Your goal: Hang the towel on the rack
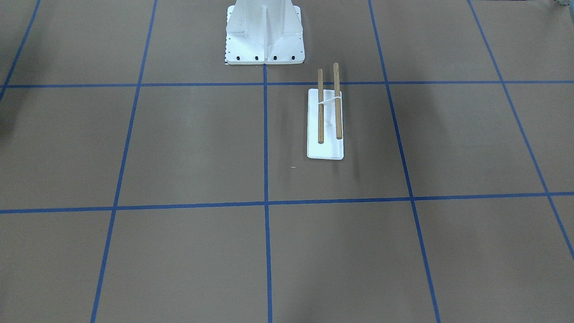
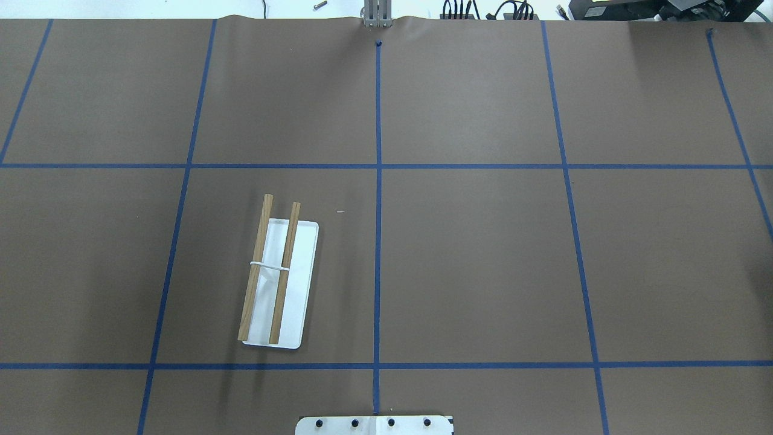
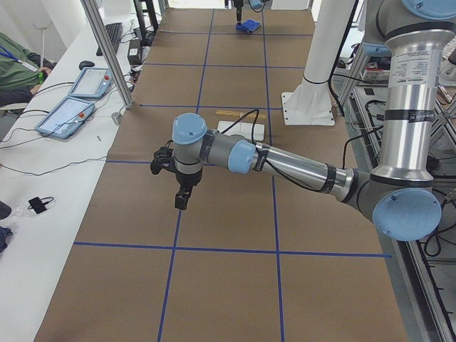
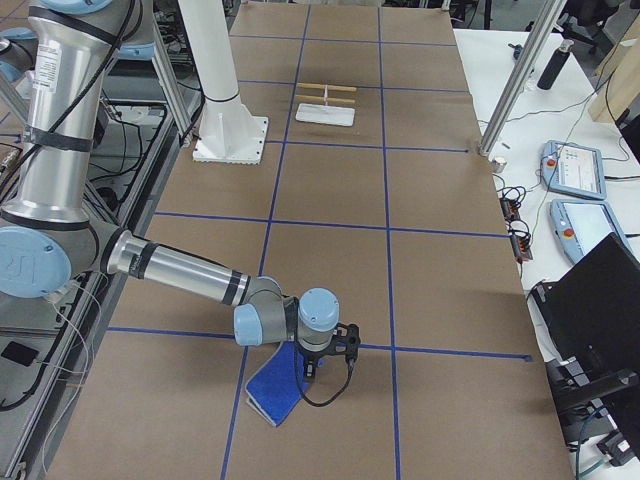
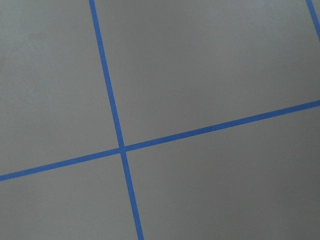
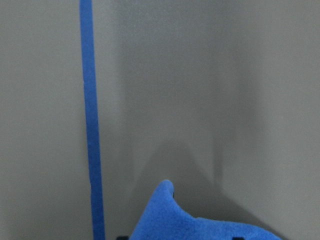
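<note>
The towel [image 4: 275,392] is a royal-blue cloth at the table's end on my right. One part is raised under my right gripper [image 4: 308,372] and the rest droops to the table. In the right wrist view the towel [image 6: 200,220] rises in a peak at the bottom edge, between the still-open jaws, with its shadow on the table. The rack [image 2: 278,278] stands on its white base left of centre, with both wooden rods bare; it also shows in the front view [image 1: 325,119]. My left gripper [image 3: 181,201] hangs above bare table, and I cannot tell whether it is open or shut.
The white bolted pedestal [image 1: 264,31] stands at the robot's side of the table, near the rack. Blue tape lines [image 5: 120,150] divide the brown table cover into squares. Operator pendants [image 4: 572,165] lie on the side bench beyond the table's far edge.
</note>
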Motion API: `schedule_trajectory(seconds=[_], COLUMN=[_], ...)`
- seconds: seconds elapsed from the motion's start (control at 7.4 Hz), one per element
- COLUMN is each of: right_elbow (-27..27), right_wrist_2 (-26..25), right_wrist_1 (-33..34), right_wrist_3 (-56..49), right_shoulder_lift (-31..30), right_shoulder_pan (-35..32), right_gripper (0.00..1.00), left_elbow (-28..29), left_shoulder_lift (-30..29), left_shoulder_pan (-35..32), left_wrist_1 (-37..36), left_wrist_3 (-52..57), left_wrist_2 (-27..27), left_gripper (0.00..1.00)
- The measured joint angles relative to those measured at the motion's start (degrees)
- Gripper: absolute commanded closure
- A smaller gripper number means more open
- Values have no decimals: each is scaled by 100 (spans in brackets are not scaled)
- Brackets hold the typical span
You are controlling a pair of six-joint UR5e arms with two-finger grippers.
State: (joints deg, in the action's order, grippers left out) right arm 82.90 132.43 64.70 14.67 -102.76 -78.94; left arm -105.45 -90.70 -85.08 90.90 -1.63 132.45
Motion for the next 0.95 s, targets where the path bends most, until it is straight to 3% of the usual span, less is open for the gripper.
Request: schedule_trajectory(seconds=[0.54,0.95], right_elbow=[16,368], right_wrist_2=[-39,0], right_wrist_1=[-2,48], right_wrist_3=[-25,-101], right_shoulder_lift=[39,32], right_shoulder_pan=[15,-8], right_gripper=[100,100], left_elbow=[34,42], left_shoulder_lift=[0,0], left_shoulder_pan=[0,0], left_wrist_1=[24,24], left_wrist_3=[5,5], left_wrist_2=[0,0], left_gripper=[1,1])
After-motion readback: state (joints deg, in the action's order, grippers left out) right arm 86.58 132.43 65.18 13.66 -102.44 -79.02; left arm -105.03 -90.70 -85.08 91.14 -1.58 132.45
